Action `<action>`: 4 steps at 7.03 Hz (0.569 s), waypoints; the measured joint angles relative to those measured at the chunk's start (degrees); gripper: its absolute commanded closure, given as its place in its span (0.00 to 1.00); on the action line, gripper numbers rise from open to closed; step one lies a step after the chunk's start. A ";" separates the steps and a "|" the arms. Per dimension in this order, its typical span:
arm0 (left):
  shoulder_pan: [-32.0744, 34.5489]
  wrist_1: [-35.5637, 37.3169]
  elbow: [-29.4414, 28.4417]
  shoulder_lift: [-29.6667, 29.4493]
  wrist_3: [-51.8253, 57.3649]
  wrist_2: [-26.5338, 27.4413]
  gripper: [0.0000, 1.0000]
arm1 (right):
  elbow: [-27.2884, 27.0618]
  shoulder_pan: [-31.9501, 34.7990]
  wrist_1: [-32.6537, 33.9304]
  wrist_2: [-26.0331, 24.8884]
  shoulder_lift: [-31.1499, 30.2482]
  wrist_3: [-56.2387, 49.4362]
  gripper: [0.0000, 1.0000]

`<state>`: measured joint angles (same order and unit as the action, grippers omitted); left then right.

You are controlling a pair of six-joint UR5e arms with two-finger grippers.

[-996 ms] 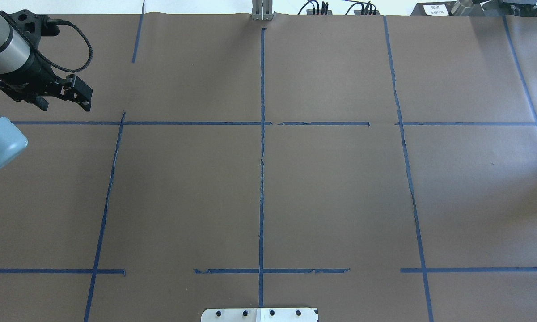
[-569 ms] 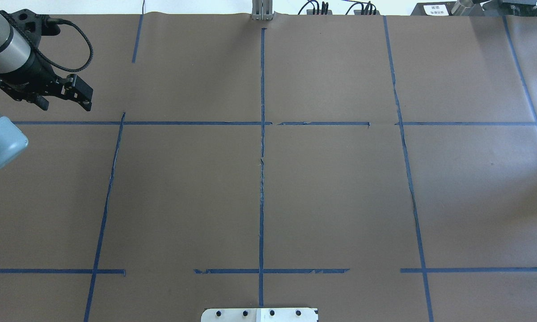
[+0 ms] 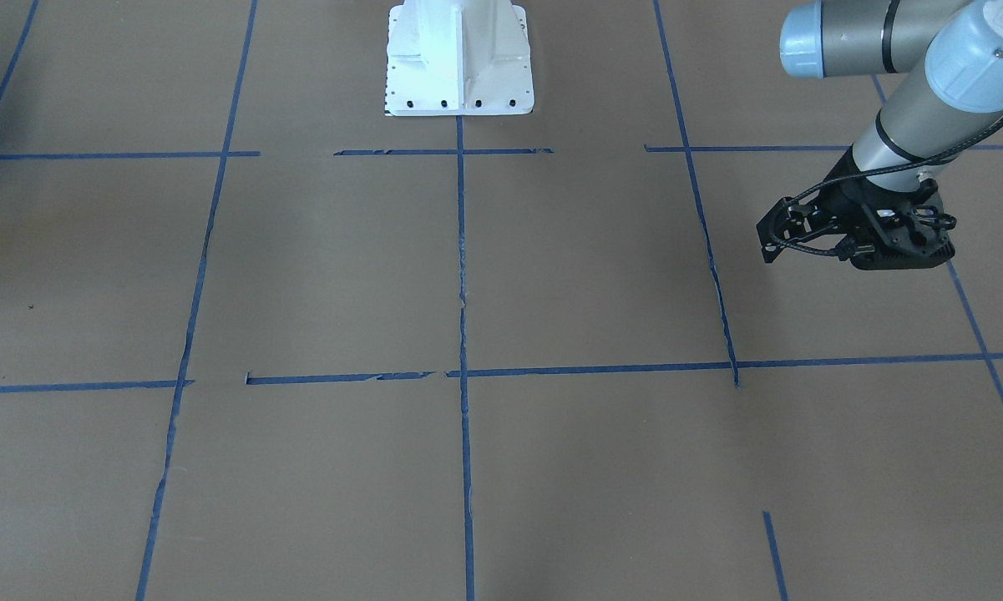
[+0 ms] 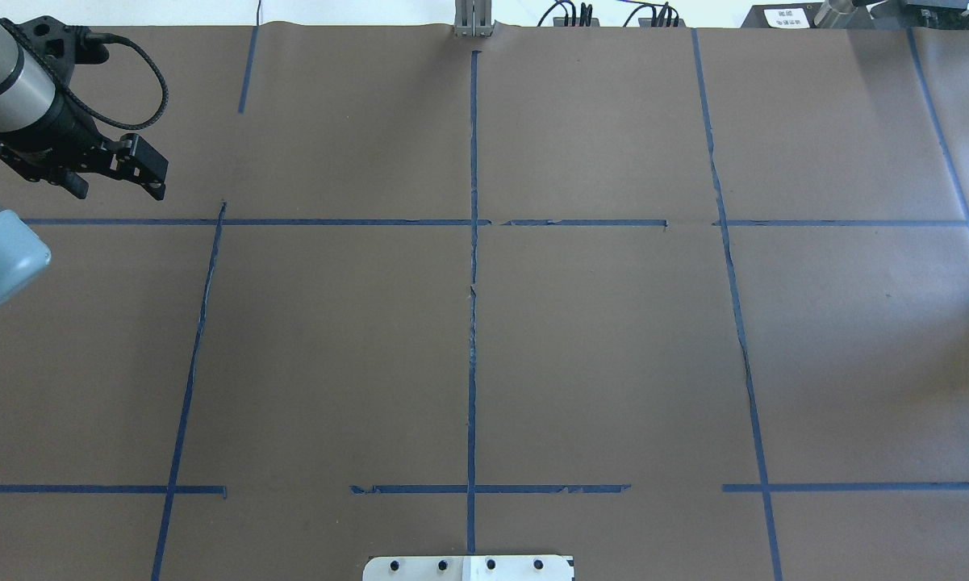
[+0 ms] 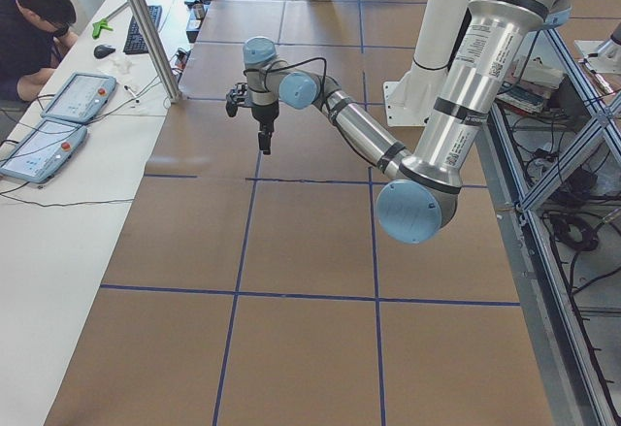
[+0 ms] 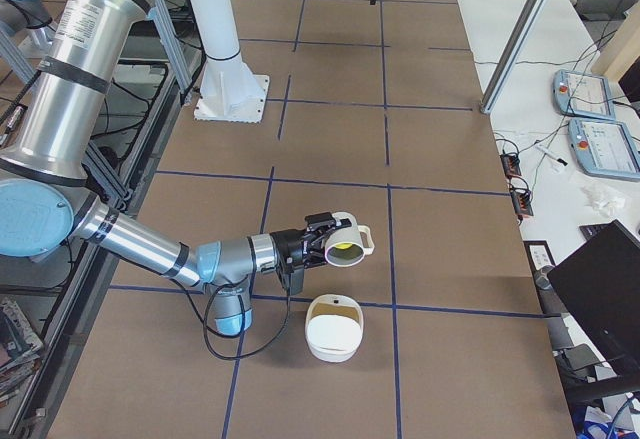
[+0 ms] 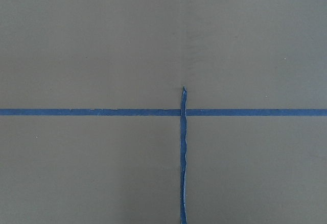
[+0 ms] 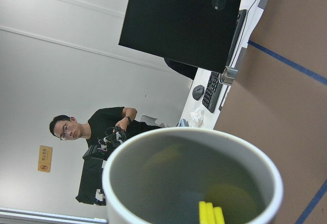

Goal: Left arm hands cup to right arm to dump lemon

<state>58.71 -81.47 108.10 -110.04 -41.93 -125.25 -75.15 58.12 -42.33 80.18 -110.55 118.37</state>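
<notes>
Brown paper crossed with blue tape [image 7: 102, 112] covered the table [image 4: 613, 339] under me. My right gripper [image 6: 320, 242] was out at the table's right end with the cup [image 6: 345, 231] at its fingertips, tipped onto its side. From that side view alone I could not tell whether the fingers were pressed onto it. The lemon [image 6: 346, 248] lay inside the cup, yellow against the grey wall, and the view from my right wrist looked straight into the mouth. A white container [image 6: 334, 331] stood on the table just beside the tilted cup. My left gripper [image 4: 105, 165] hung pointing down over the far left part of the table, above a tape junction and well apart from the cup. Its fingers were spread.
</notes>
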 measured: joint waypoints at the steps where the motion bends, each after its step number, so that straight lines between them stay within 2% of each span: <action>1: 0.00 0.00 0.03 0.00 -0.01 0.00 0.00 | 0.00 0.80 -0.24 0.00 0.50 4.18 0.91; 4: 0.00 0.06 1.35 0.38 -0.08 0.08 0.00 | 0.41 4.45 -1.99 -0.02 1.33 16.78 0.90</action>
<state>58.71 -81.42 109.46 -109.66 -42.01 -125.17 -74.75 62.57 -44.32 80.16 -109.23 135.16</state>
